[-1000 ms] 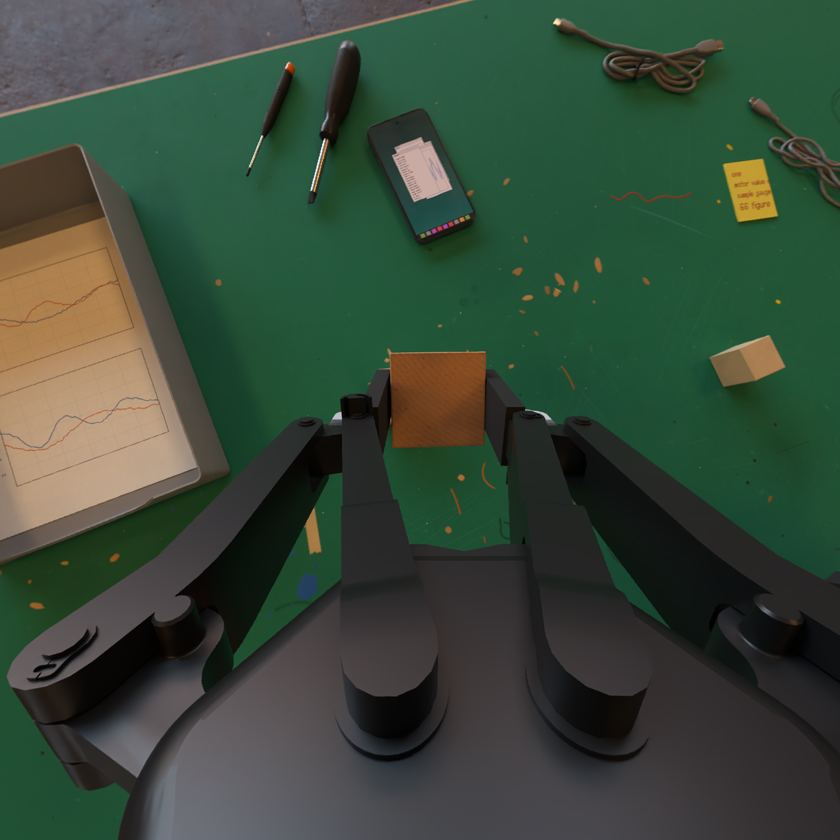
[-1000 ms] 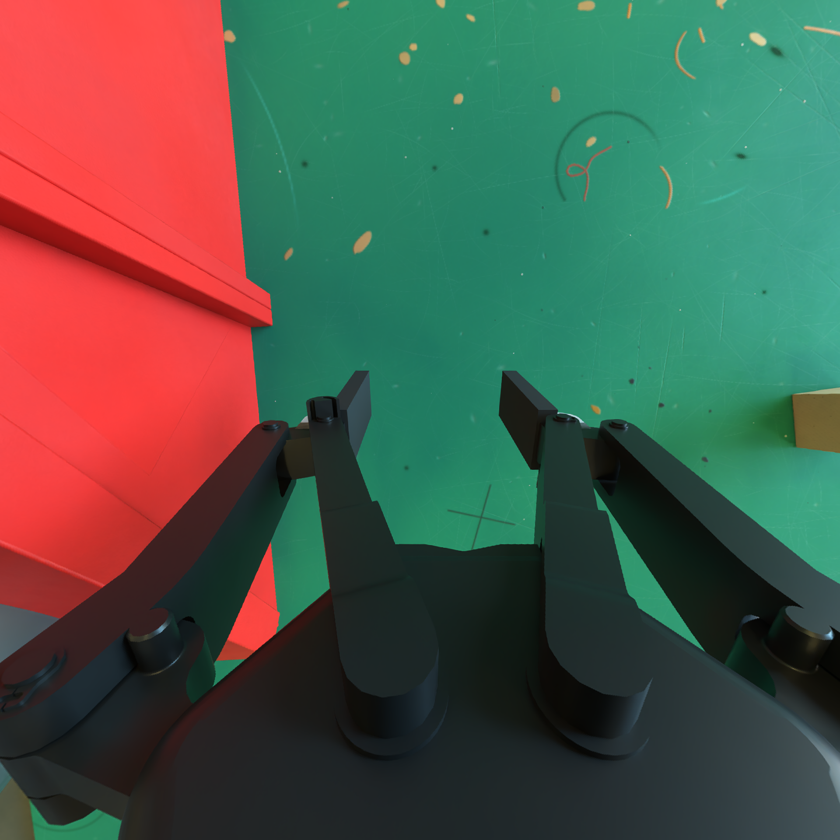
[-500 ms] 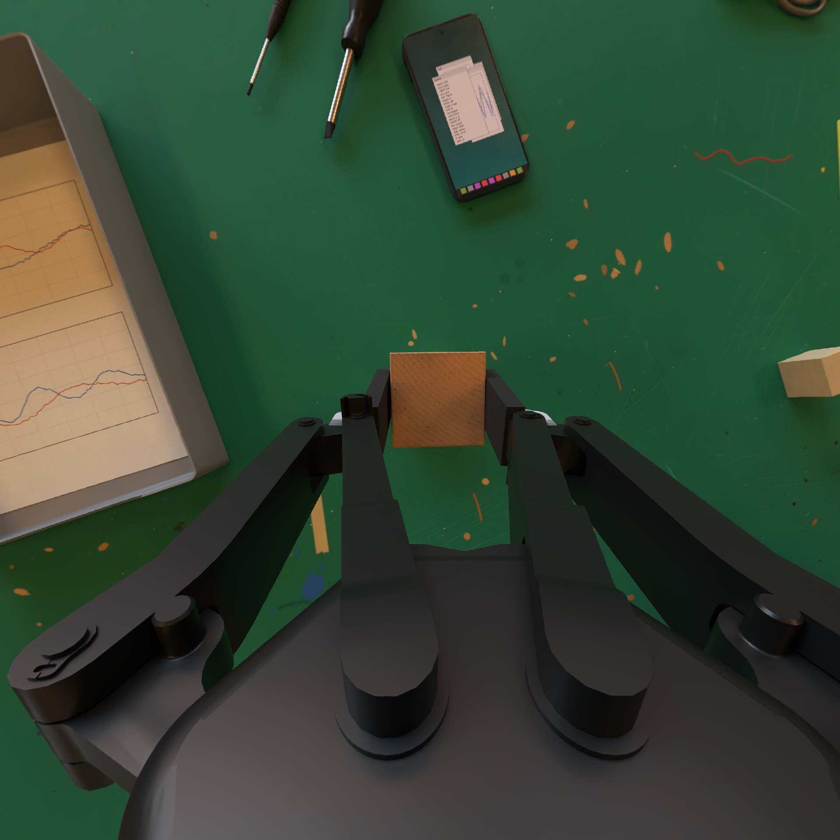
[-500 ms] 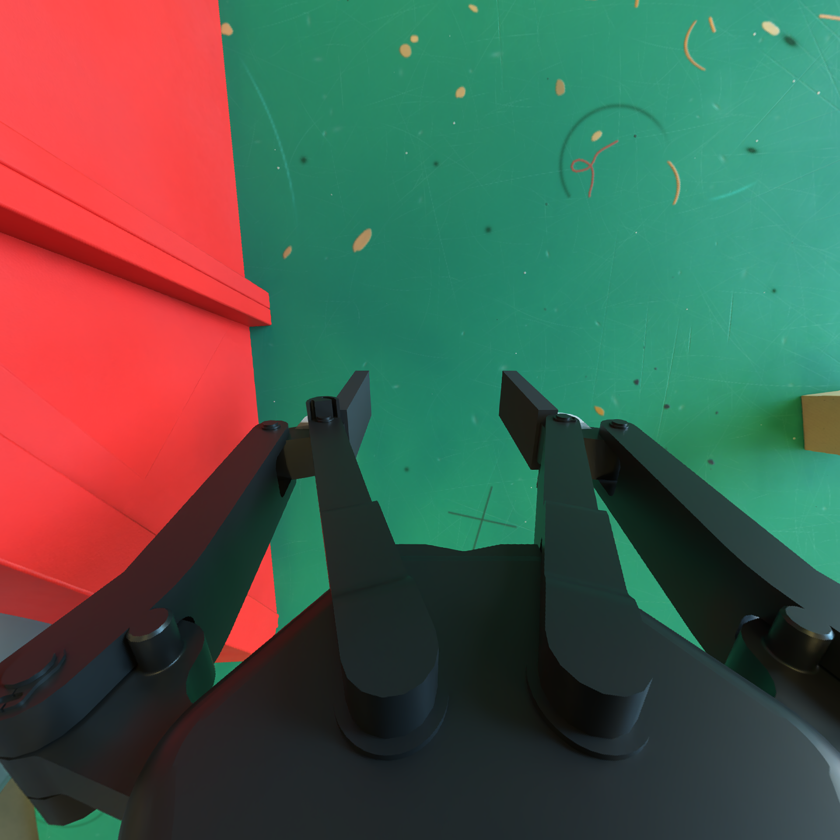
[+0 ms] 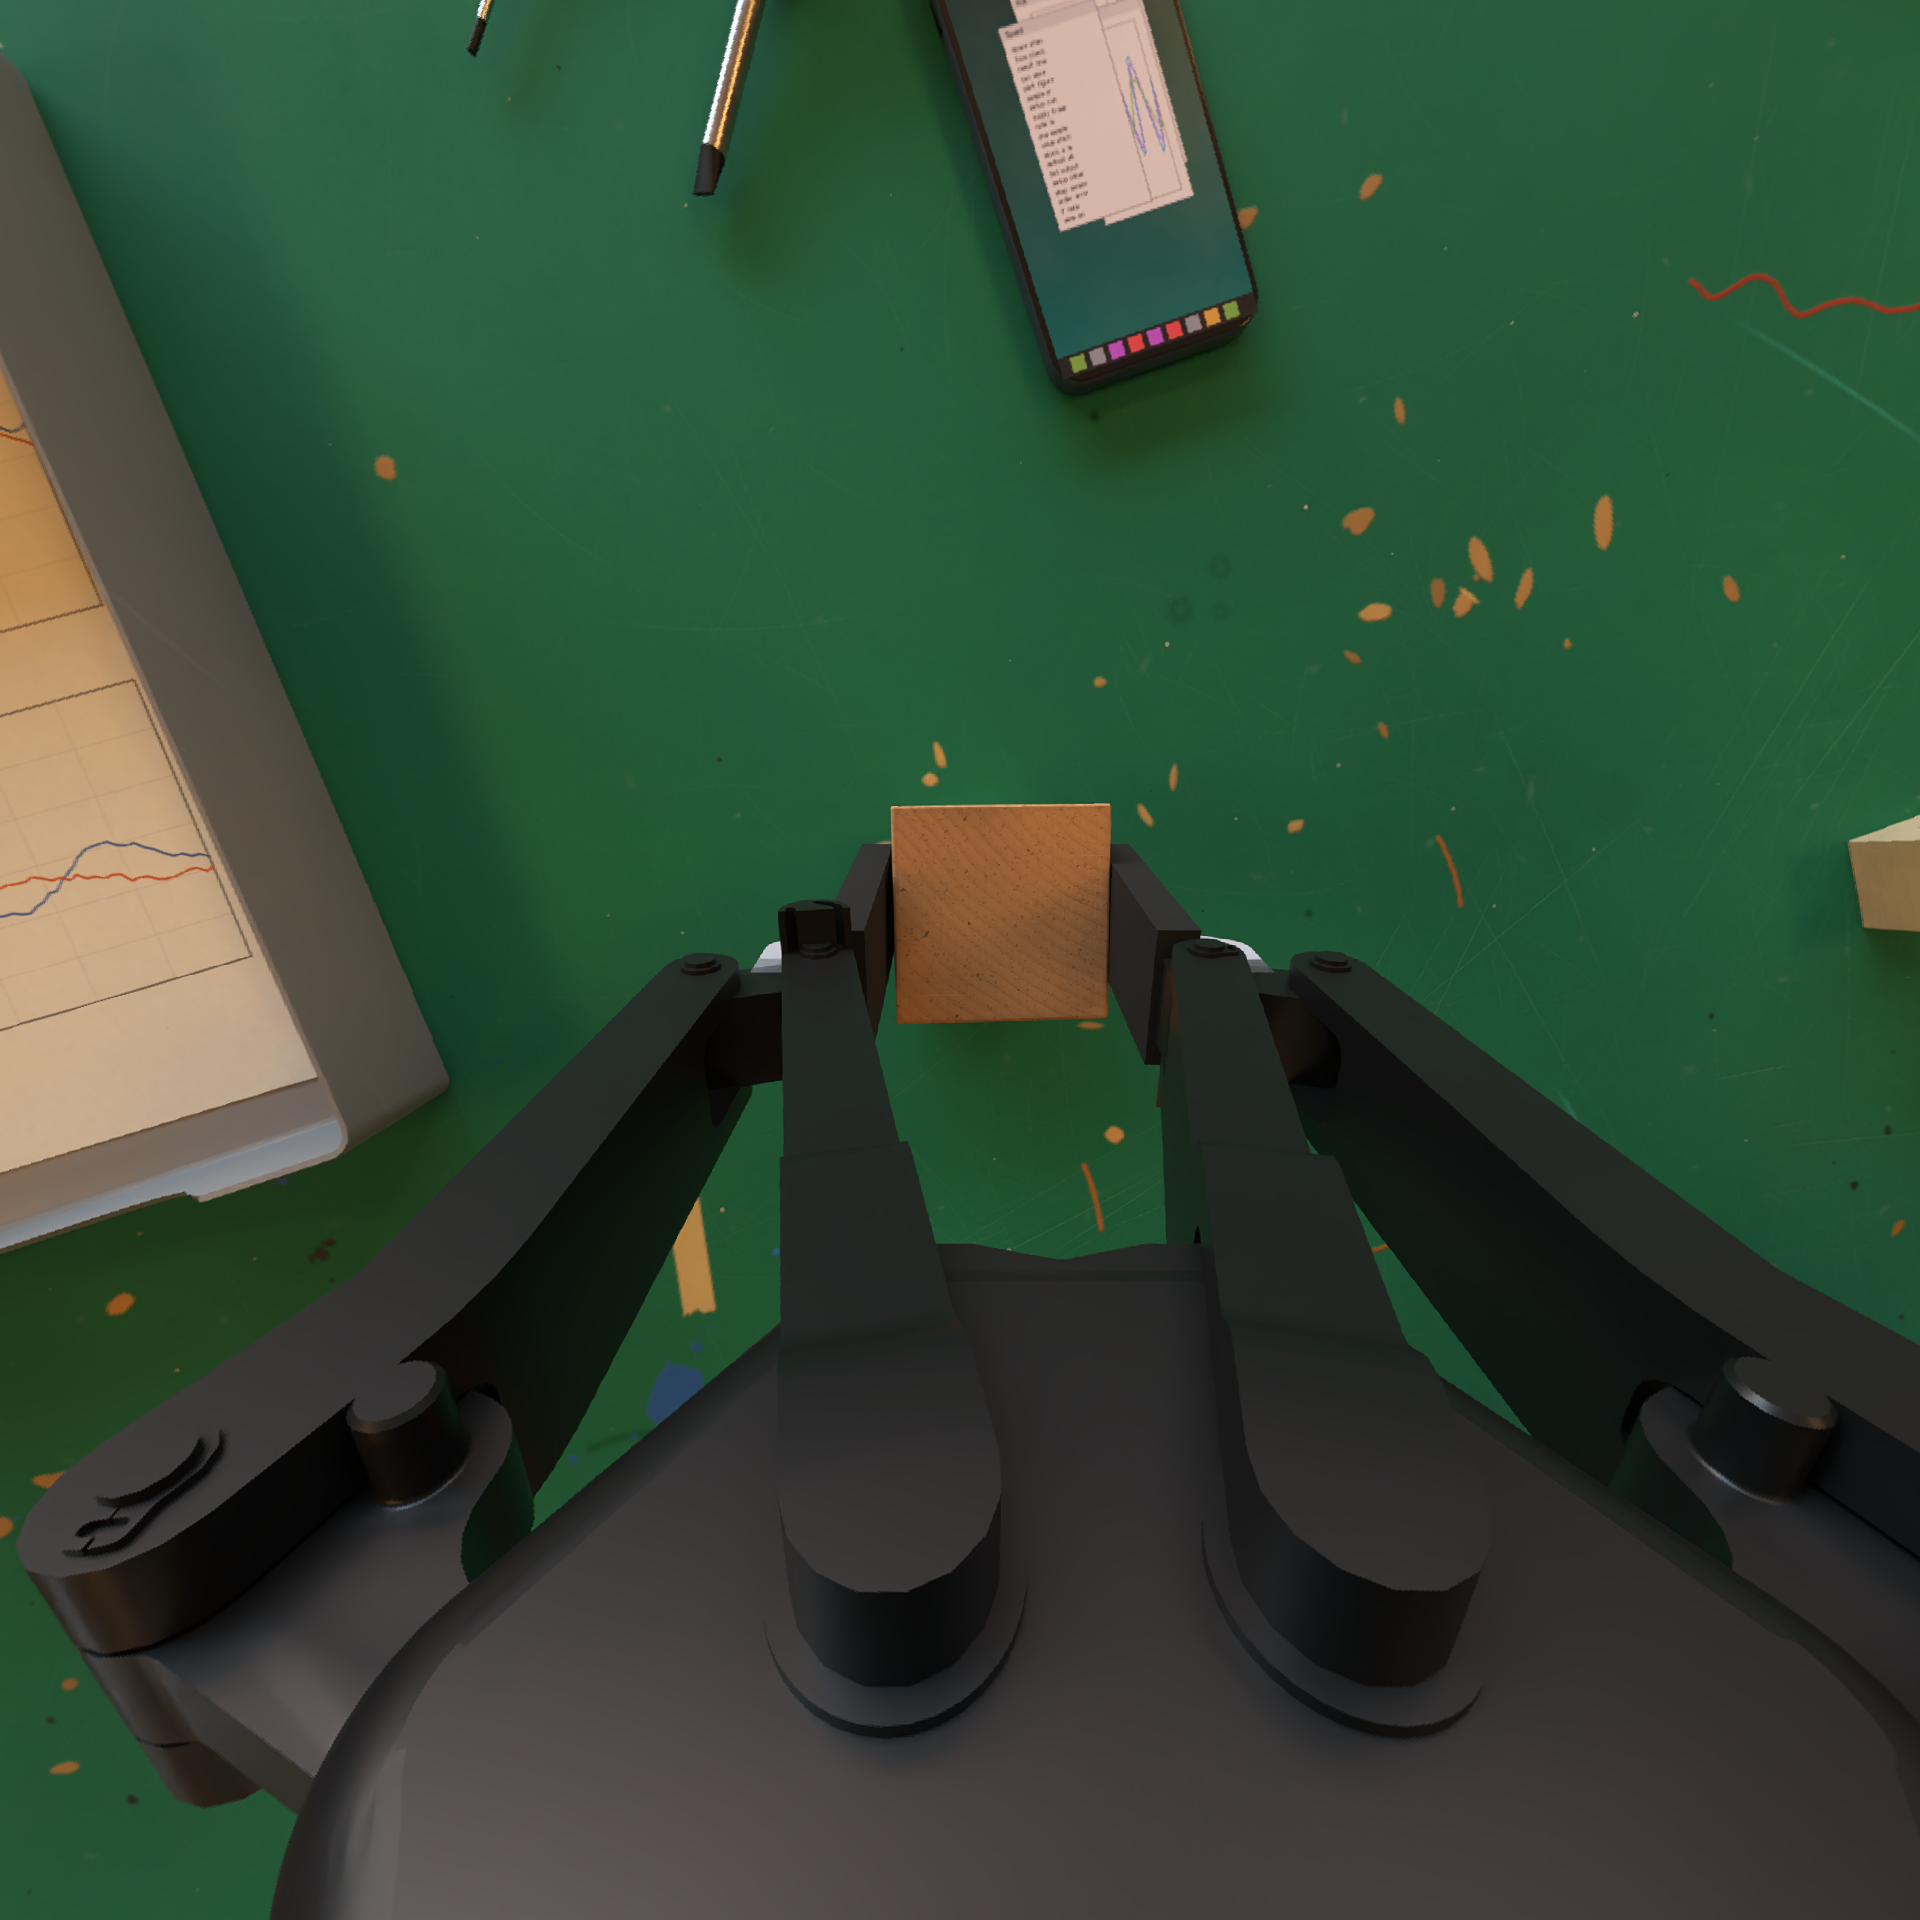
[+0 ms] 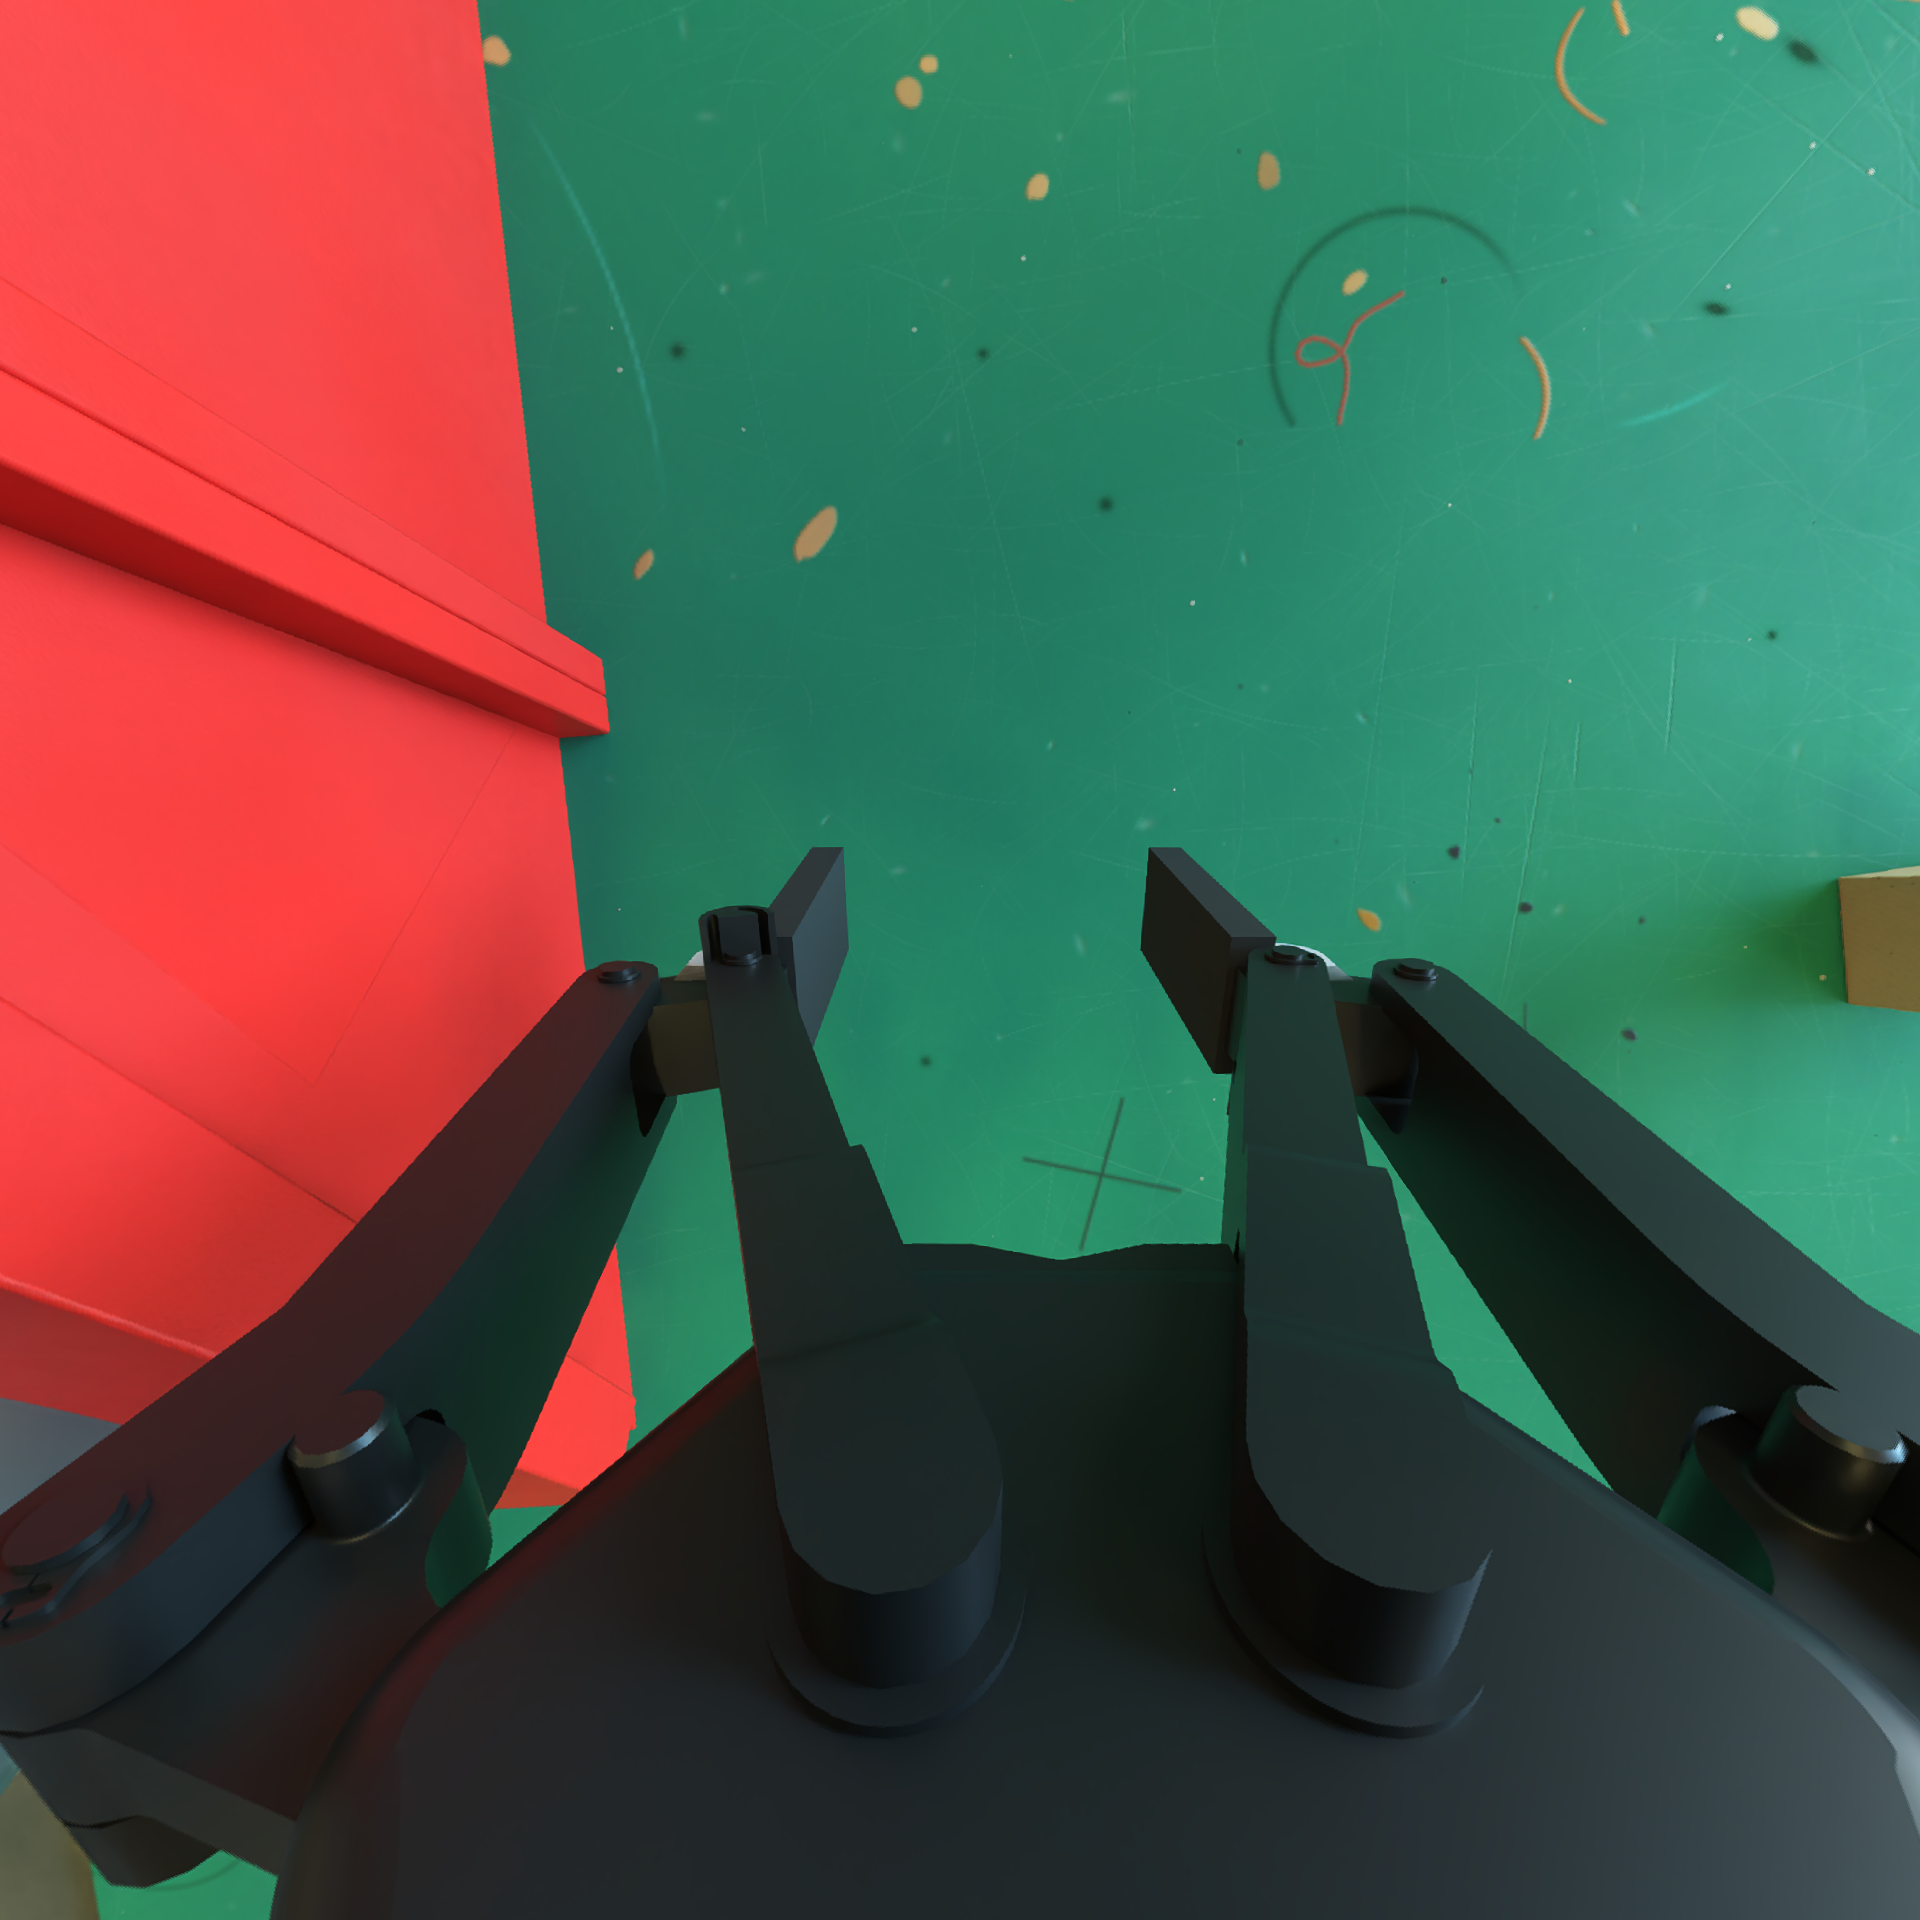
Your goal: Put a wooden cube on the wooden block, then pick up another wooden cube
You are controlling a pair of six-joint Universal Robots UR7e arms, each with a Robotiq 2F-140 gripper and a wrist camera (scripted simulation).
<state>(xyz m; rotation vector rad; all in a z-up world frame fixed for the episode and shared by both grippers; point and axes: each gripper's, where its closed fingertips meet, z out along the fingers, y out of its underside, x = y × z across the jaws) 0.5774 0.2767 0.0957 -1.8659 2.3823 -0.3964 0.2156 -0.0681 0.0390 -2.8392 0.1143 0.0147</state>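
Observation:
My left gripper (image 5: pixel 1001 914) is shut on an orange-brown wooden cube (image 5: pixel 1001 912), held between both fingers above the green table (image 5: pixel 727 623). A paler wooden piece (image 5: pixel 1886 873) lies on the table at the right edge of the left wrist view, mostly cut off. My right gripper (image 6: pixel 992 904) is open and empty over the green table (image 6: pixel 1143 623). A tan wooden piece (image 6: pixel 1881 940) shows at the right edge of the right wrist view, partly cut off.
A grey tray (image 5: pixel 239 748) holding a sheet with graphs lies at the left. A phone (image 5: pixel 1122 177) and two screwdriver tips (image 5: pixel 722 114) lie at the top. A large red box (image 6: pixel 260 623) stands close to the left of my right gripper. Wood chips speckle the table.
My left gripper has carried the cube lower and nearer the table: tray, phone and screwdrivers look larger, and the pale wooden piece slid to the right edge. The right gripper barely moved.

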